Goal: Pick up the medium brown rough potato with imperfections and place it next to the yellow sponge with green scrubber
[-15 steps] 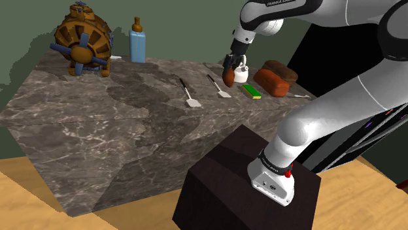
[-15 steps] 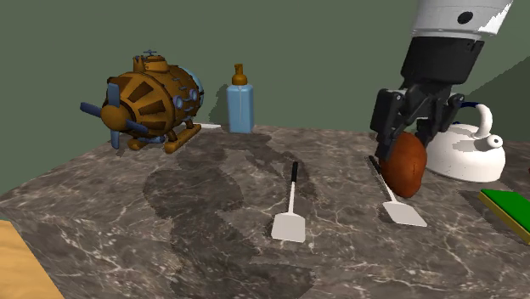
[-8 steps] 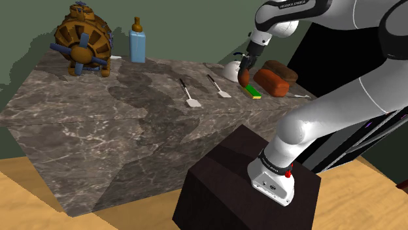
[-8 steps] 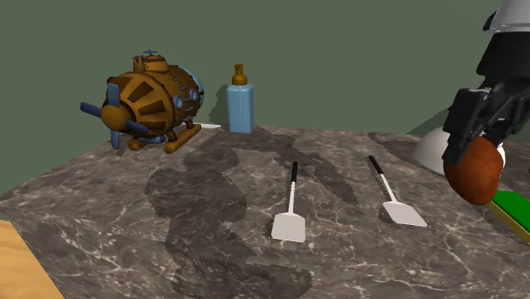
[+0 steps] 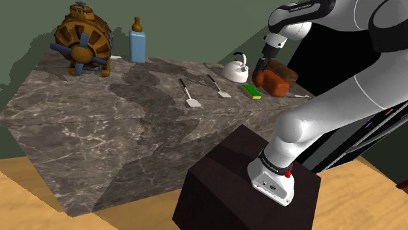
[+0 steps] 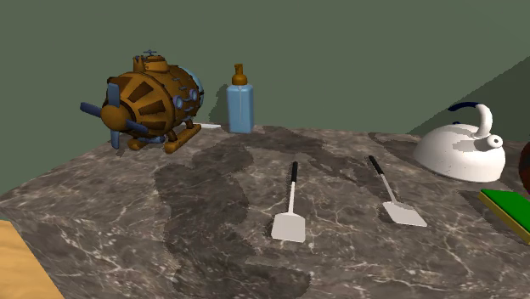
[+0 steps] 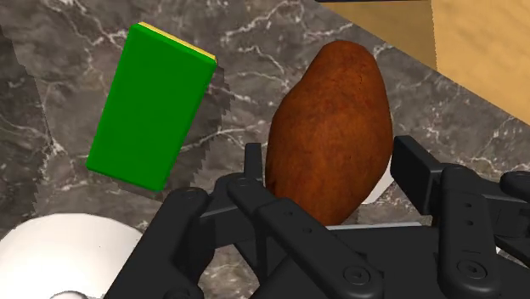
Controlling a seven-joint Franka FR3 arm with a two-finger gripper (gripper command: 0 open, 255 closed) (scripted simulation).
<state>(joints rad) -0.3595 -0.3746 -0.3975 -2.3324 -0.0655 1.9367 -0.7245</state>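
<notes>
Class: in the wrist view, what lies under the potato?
Marbled countertop, with the green-faced sponge lying beside. The gripper clasps the potato; the patch straight beneath the potato is covered.

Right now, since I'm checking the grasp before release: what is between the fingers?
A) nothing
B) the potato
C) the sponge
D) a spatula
B: in the wrist view the brown potato is clasped between the fingers, while the sponge lies apart from it on the counter.
</notes>
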